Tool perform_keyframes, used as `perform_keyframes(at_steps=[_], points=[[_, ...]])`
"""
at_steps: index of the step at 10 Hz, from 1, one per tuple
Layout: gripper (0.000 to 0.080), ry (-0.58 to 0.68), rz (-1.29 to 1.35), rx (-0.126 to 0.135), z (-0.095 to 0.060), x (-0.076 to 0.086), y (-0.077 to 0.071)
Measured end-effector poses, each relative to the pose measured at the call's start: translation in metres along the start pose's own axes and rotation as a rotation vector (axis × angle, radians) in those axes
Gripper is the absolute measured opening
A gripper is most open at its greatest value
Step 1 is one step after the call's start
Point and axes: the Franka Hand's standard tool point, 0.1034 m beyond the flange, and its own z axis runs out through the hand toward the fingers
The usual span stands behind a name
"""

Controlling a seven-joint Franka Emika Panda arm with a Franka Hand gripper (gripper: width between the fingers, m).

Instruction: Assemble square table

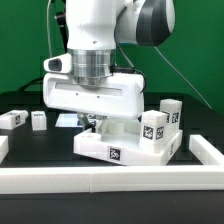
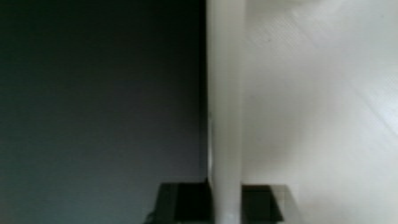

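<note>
White rail (image 1: 60,183) edges the black table (image 1: 30,146) — green wall (image 1: 20,40) behind.

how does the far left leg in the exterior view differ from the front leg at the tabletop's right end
The far left leg lies low, apart from the tabletop; the right-end leg stands upright at the tabletop. The far left leg shows a smaller tag than the right-end leg. Both are white and tagged.
</note>
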Motion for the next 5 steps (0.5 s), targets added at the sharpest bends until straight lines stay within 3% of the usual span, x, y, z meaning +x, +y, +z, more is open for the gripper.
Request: perform_keyframes(at_steps=[2,5], points=[[0.0061,-0.001,-0.120,-0.004,0.000,0.000,0.000],[0.0061,0.008,-0.360,-0.028,0.000,0.008,-0.016]])
